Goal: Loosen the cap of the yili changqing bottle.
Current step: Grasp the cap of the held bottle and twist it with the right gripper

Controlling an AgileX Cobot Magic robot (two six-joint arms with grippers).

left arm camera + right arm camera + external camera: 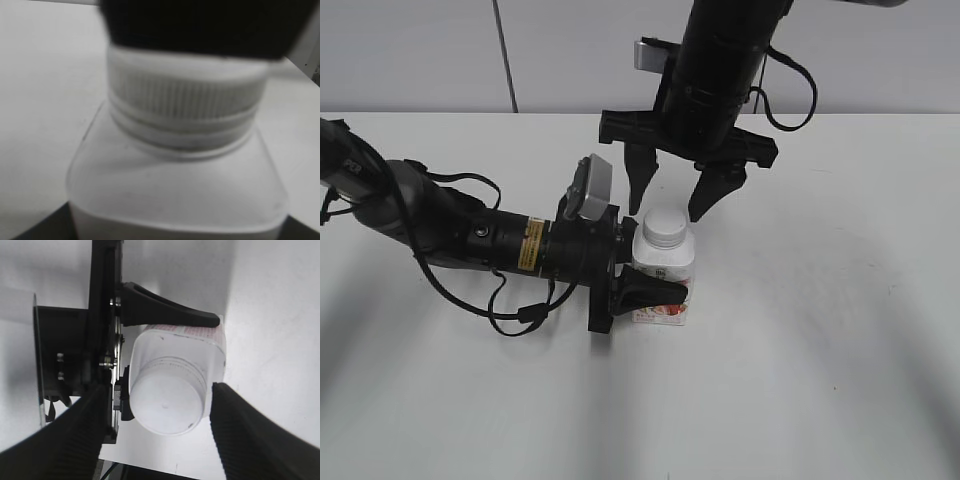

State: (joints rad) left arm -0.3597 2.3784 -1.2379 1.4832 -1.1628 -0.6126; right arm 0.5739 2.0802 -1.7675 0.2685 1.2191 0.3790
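Observation:
The yili changqing bottle (663, 285) stands upright on the white table, white with a red-pink label low on its front. Its round white cap (664, 229) is on the neck. My left gripper (642, 285) is shut on the bottle's body from the left. In the left wrist view the bottle's shoulder (175, 195) and the ribbed cap (185, 95) fill the frame. My right gripper (671, 198) hangs open just above the cap, one finger to each side, not touching. The right wrist view looks down on the cap (167, 400) and bottle (212, 347) between its fingers (162, 407).
The white table (820, 350) runs wide around the bottle. A grey wall stands behind it. The left arm and its cables (470, 240) lie across the table's left half. The right arm (720, 60) comes down from above.

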